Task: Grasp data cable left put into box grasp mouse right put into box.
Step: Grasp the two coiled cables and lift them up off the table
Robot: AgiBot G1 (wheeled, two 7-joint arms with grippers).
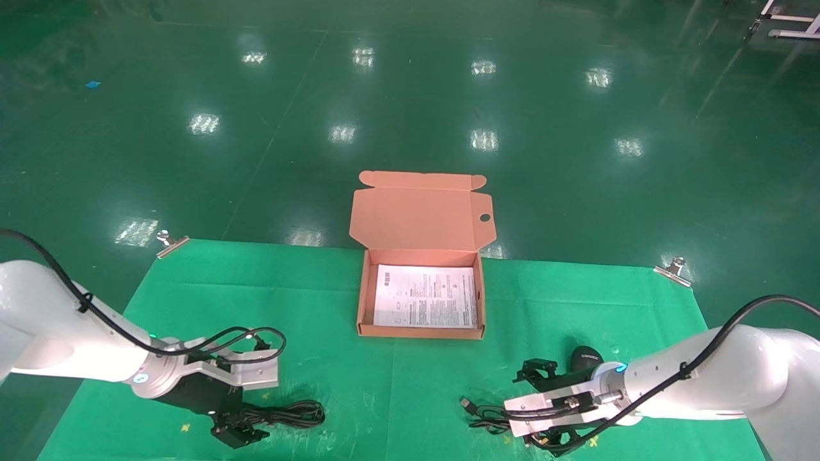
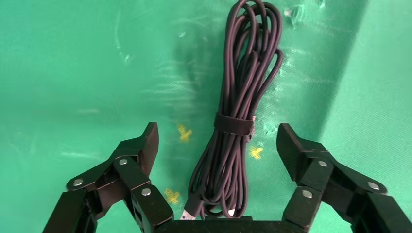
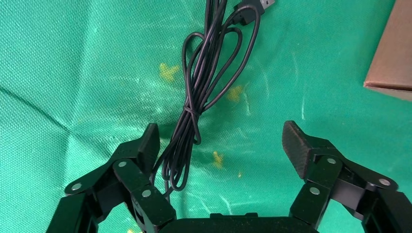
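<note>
Left gripper (image 2: 217, 145) straddles lengthwise data cable (image 2: 238, 111).

Glossy green floor (image 1: 410, 96) w/ ceiling-light reflections.

The left arm reaches in from the left edge of the head view, its white forearm angled down toward the near left part of the work area. The left gripper (image 1: 240, 430) sits low at the near edge, and in its wrist view the left gripper (image 2: 217, 145) has its black fingers (image 2: 143, 145) spread wide apart, tips pointing forward.

The right arm comes in from the right edge, its forearm sloping down and inward to the near right. The right gripper (image 1: 544, 410) is low as well. In its own wrist view the right gripper (image 3: 221, 143) also stands wide open, its ribbed pads (image 3: 296, 143) facing inward.
</note>
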